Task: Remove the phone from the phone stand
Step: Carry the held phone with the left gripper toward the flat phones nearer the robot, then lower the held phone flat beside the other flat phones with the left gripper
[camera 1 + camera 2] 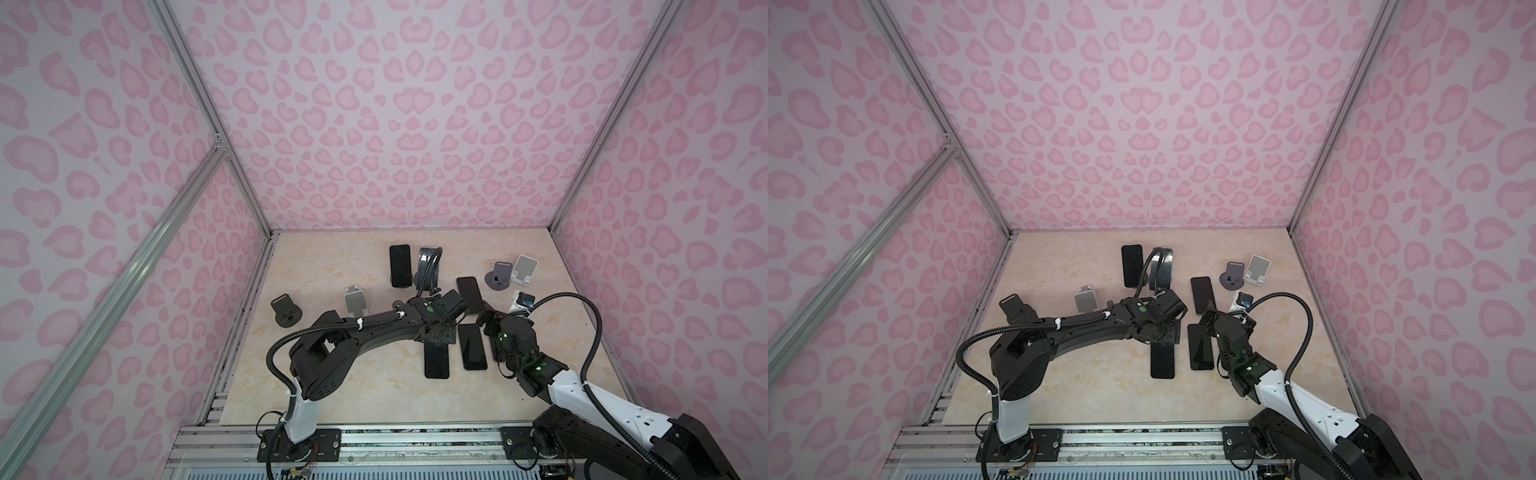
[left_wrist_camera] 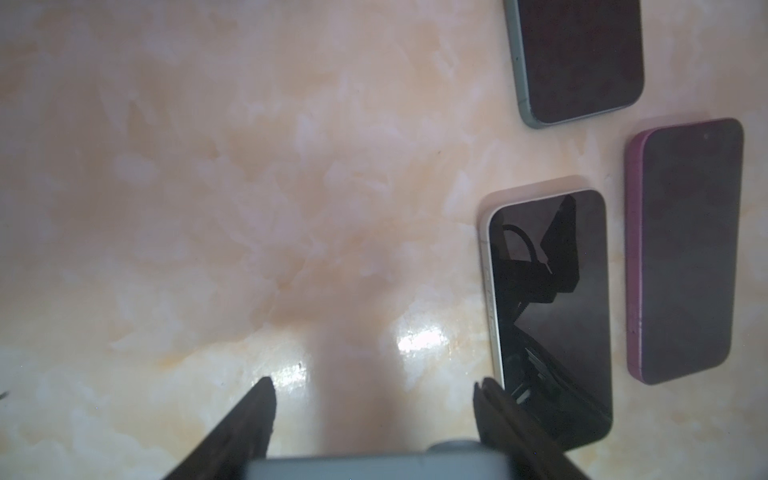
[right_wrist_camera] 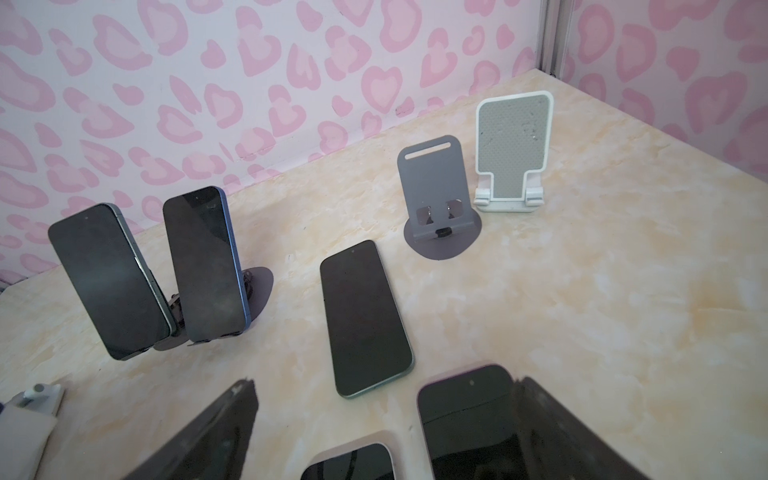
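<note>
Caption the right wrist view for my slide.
Open right gripper over marble tabletop: two phones propped on stands, teal-edged phone lying flat, grey stand and white stand empty by the corner.

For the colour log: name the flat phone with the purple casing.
The purple phone, lying beside the white-edged phone; the third flat phone has a greenish edge.

Pink heart-print walls [image 1: 395,124], aluminium frame beams [image 1: 137,268], beige marbled tabletop [image 1: 374,399]
</note>
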